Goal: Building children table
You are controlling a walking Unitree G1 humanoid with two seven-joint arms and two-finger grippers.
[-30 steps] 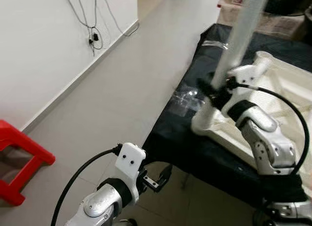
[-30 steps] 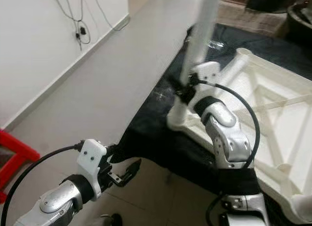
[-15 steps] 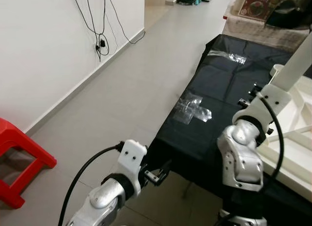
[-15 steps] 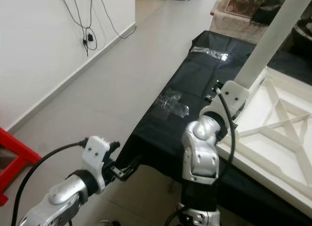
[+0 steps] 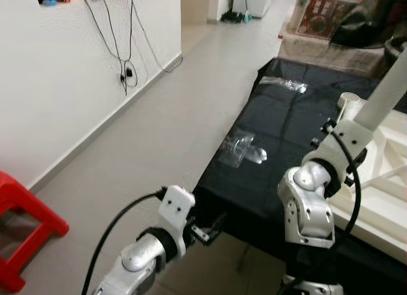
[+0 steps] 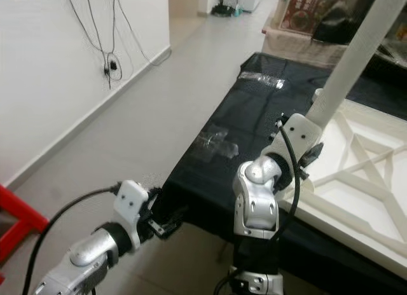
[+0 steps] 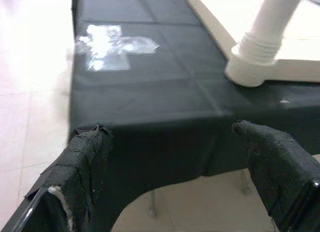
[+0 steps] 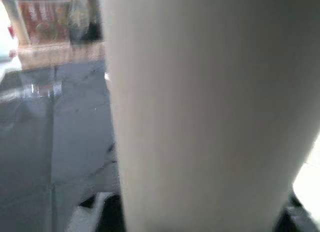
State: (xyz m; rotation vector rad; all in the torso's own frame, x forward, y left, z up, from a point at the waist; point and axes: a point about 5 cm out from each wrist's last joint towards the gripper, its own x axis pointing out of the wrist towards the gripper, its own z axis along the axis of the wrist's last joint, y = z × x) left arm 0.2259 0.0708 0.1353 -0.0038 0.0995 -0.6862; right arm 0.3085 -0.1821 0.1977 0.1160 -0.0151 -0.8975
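A long white cylindrical plastic table leg [image 6: 356, 50] stands tilted over the black cloth-covered table [image 5: 280, 126], its long axis running from its lower end, at the corner socket of the white ribbed plastic tabletop panel [image 6: 362, 180], up and away from the robot toward the table's far right. The panel lies underside up on the right part of the black table, with crossed ribs showing and its near-left corner close to the table's near edge.

The right gripper [image 5: 346, 139] is raised at that corner, pressed against the lower part of the leg. In the right wrist view the white leg [image 8: 210, 107] runs straight across just in front of the camera; the fingertips themselves are hidden, so whether they are clamped on the leg cannot be told.

The left gripper [image 7: 175, 157] hovers off the table's near-left corner, at about the height of the table top, spread wide and grasping nothing, its two black fingers [image 7: 85, 157] pointing at the hanging cloth. From that wrist the leg's threaded base is seen seated in the round socket [image 7: 252, 67] at the panel's corner.

Two patches of clear crumpled tape [image 5: 241, 150] sit on the cloth toward the table's left edge. A red plastic stool [image 5: 22, 228] stands on the grey floor by the white wall, where black cables [image 5: 124, 50] hang.
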